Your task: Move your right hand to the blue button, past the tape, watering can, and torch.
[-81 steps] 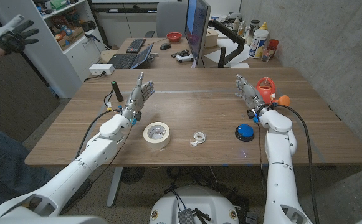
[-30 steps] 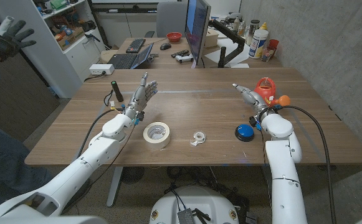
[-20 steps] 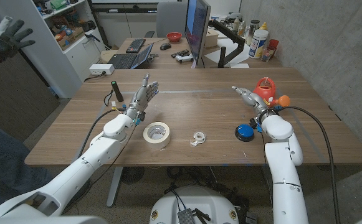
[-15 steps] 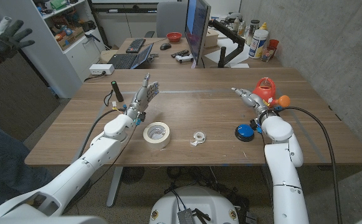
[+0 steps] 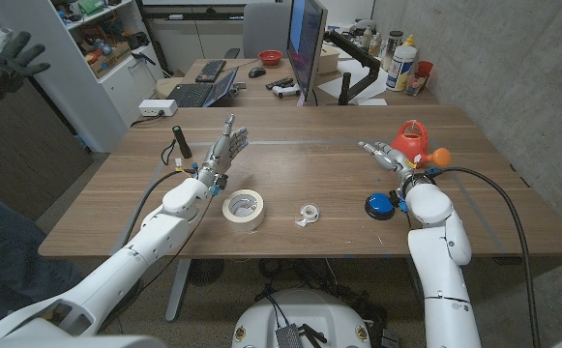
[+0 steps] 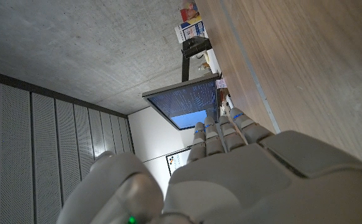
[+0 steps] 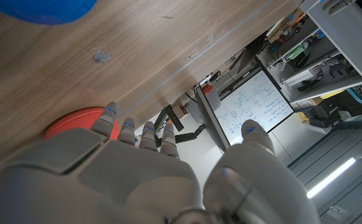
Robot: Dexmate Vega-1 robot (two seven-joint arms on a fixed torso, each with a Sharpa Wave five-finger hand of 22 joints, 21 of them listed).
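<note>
Wooden worktop (image 5: 300,184) carries, from left to right, one black torch (image 5: 177,142) standing upright at the far left, one large tape roll (image 5: 244,209), one small tape dispenser (image 5: 307,215), one blue button (image 5: 379,205) and one red watering can (image 5: 414,141). The left robot hand (image 5: 221,150) has stayed raised between torch and tape roll, fingers spread, holding nothing. Over the last seconds the right robot hand (image 5: 385,155) has turned to the left and lowered, fingers extended and empty, beside the watering can. It hovers just beyond the blue button, so the reach looks nearly finished, though no touch shows yet.
</note>
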